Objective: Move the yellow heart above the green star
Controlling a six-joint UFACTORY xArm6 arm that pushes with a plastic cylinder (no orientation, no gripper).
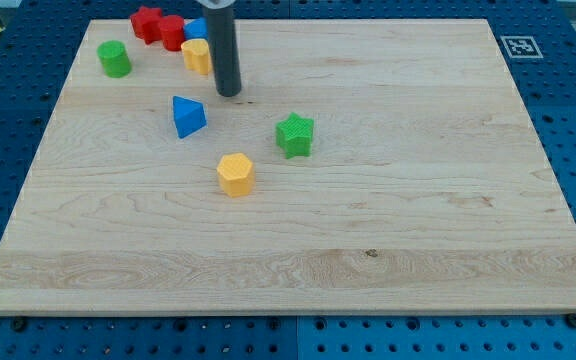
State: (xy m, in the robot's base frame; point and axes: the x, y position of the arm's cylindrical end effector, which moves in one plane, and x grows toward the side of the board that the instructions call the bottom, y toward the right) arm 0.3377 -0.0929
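Note:
The yellow heart (196, 55) lies near the view's top left, partly hidden behind my rod. The green star (295, 135) sits near the board's middle, to the lower right of the heart. My tip (229, 93) rests on the board just right of and below the yellow heart, close to it; contact cannot be made out. The tip is up and left of the green star.
A wooden board (418, 200) on a blue pegboard table. A yellow hexagon (235, 173) lies below the tip. A blue triangle (187, 116) is to its left. A green cylinder (114, 59), two red blocks (158, 26) and a blue block (196, 28) sit at the top left.

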